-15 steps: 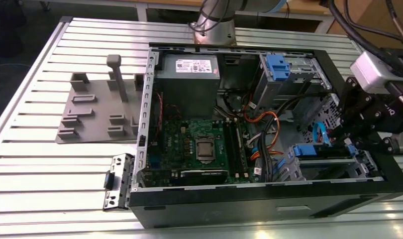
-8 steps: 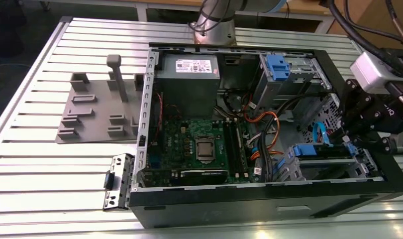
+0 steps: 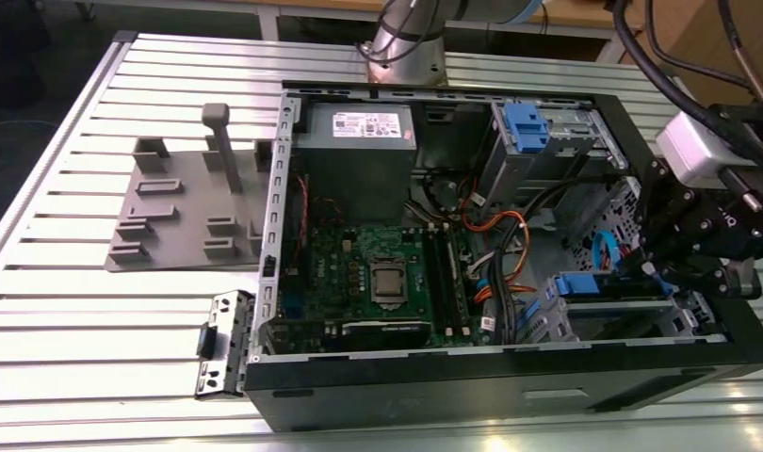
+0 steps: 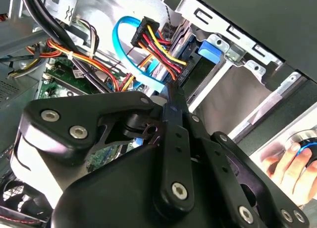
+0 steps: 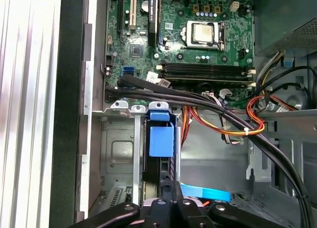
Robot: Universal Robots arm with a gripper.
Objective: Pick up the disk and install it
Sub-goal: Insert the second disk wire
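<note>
In the exterior view, a grey plastic fixture (image 3: 181, 202) lies furthest to the exterior view's left on the slatted metal bench (image 3: 68, 311), with a small black bracket (image 3: 224, 344) just beside the near corner of the open computer case (image 3: 482, 395). Inside the case, on its left side, sits the grey power supply box (image 3: 371, 141), and nearer the camera lies the green motherboard (image 3: 381, 282). Past these, bundles of orange, yellow and black cables (image 3: 508, 254) cross the middle. Further right, a grey metal cage with a blue latch (image 3: 530, 124) stands at the far side of the case. The disk (image 3: 598, 282) sits in the drive bay at the near right corner of the case, its blue carrier showing at the bay's opening. In the first wrist view the disk (image 5: 161, 141) stands edge-on in the bay slot, beside a metal bay wall. The end effector (image 3: 668, 278) hangs over that bay at the case's right edge. In both wrist views its fingers are drawn narrow, close together, with the tips right at the disk's edge (image 5: 171, 184) (image 4: 171, 96). They do not pinch it. In the second wrist view a person's hand (image 4: 285, 161) rests outside the case.
</note>
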